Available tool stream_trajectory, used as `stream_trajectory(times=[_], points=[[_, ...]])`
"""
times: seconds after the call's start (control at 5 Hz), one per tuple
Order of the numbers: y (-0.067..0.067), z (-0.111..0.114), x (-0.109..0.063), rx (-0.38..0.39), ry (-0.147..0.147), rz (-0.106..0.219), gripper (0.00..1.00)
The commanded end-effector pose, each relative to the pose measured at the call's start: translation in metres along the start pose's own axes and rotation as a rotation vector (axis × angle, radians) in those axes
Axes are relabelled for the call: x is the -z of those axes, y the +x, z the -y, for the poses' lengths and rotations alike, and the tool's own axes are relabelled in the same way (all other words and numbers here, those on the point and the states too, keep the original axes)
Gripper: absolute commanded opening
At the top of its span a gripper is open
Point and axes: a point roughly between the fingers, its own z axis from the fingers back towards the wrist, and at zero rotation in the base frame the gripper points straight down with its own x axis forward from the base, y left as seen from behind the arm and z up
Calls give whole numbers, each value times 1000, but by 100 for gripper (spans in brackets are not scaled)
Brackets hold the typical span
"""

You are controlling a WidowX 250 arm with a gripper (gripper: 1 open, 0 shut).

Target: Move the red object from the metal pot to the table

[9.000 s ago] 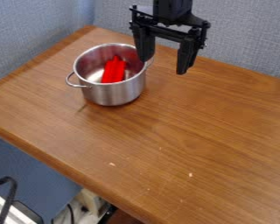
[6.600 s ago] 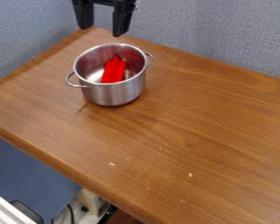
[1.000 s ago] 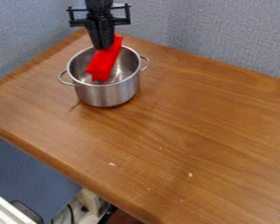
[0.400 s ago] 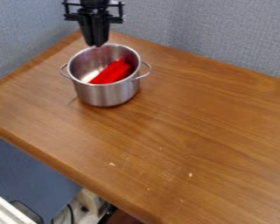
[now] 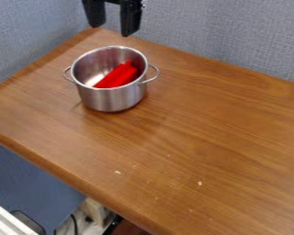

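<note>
Gripper (image 5: 113, 20) wide apart, top cut off; pot wall (image 5: 111, 99) hides red object's (image 5: 117, 76) underside.

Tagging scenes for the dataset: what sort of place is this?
Likely a robot test cell: a wooden table, grey fabric-like partitions behind it, and loose cables beside it.

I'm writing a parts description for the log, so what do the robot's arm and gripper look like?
The gripper is matte black, with two chunky, blocky jaws hanging from a slimmer dark crosspiece. No markings are readable at this size. The rest of the arm is out of frame above, so I can't describe it.
</note>
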Motion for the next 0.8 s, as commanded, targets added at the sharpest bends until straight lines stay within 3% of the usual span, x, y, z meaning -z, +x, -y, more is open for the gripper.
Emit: stream_trajectory(times=[0.0,0.2,0.6], points=[[0,-15,-16,-21,36,51,0],[1,-25,-14,-30,49,42,100],[-7,-26,40,2,67,22,100]])
